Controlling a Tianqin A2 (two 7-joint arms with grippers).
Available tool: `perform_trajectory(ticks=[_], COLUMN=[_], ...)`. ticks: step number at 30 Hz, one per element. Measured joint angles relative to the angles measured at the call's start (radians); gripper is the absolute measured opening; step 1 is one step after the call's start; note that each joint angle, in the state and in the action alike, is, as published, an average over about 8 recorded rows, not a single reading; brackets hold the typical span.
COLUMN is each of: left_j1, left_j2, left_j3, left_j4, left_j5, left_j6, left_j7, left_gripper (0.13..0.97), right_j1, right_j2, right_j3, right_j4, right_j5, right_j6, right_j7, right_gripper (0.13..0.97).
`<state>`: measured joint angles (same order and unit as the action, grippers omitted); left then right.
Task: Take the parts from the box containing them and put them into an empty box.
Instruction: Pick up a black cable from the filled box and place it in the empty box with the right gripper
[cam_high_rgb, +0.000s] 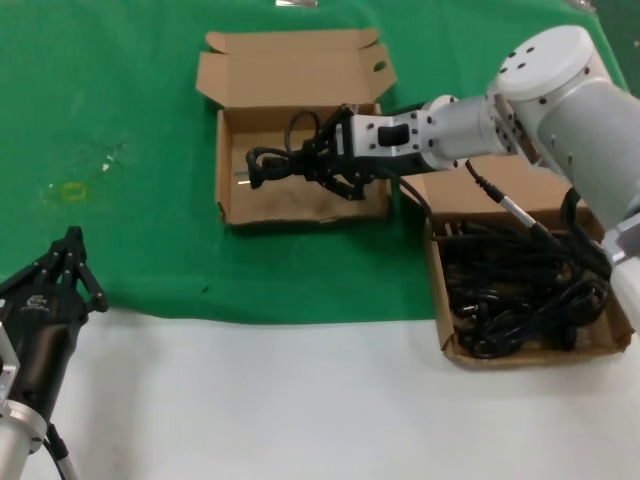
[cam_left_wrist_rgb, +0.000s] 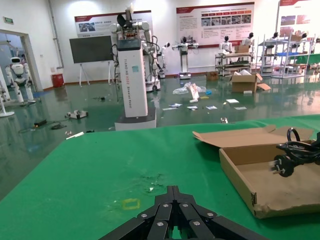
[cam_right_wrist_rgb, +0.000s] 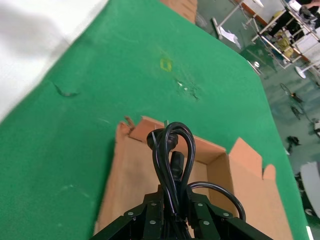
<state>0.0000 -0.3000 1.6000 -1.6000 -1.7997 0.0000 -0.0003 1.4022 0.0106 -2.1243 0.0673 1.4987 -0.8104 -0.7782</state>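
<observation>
My right gripper (cam_high_rgb: 305, 162) is shut on a coiled black power cord (cam_high_rgb: 272, 160) and holds it over the empty cardboard box (cam_high_rgb: 228, 200) at the back middle. In the right wrist view the cord's loops (cam_right_wrist_rgb: 171, 150) stick out past the shut fingers above the box floor (cam_right_wrist_rgb: 127, 185). The left wrist view shows the cord's plug (cam_left_wrist_rgb: 281, 164) hanging over that box (cam_left_wrist_rgb: 240, 175). The box containing several black cords (cam_high_rgb: 520, 290) stands at the right (cam_high_rgb: 440, 300), under my right arm. My left gripper (cam_high_rgb: 72, 240) is shut and empty, parked at the front left.
The empty box's lid (cam_high_rgb: 290, 65) lies open towards the back. A green cloth (cam_high_rgb: 120, 120) covers the far table, with a small yellow mark (cam_high_rgb: 73, 190) at the left; a white surface (cam_high_rgb: 300, 400) lies in front.
</observation>
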Motion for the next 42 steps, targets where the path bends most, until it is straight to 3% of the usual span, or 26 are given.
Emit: perform_trajectory(ticks=[22,38,42], left_j1=[0.000,0.000,0.000], left_j2=[0.000,0.000,0.000], left_j3=[0.000,0.000,0.000], left_j4=[0.000,0.000,0.000], left_j5=[0.000,0.000,0.000], left_j6=[0.000,0.000,0.000], left_j7=[0.000,0.000,0.000], left_gripper=[0.144,0.144,0.144], right_j1=[-0.061,-0.067,-0.070], right_j2=[-0.011,-0.011,-0.011], right_j3=[-0.514,-0.624,-0.627], right_j4=[0.063,0.060,0.062], right_j5=[0.581,0.703,0.711], right_j6=[0.203,0.236,0.238], right_j7=[-0.086,-0.131,-0.137], right_gripper=[0.219,0.246,0.296])
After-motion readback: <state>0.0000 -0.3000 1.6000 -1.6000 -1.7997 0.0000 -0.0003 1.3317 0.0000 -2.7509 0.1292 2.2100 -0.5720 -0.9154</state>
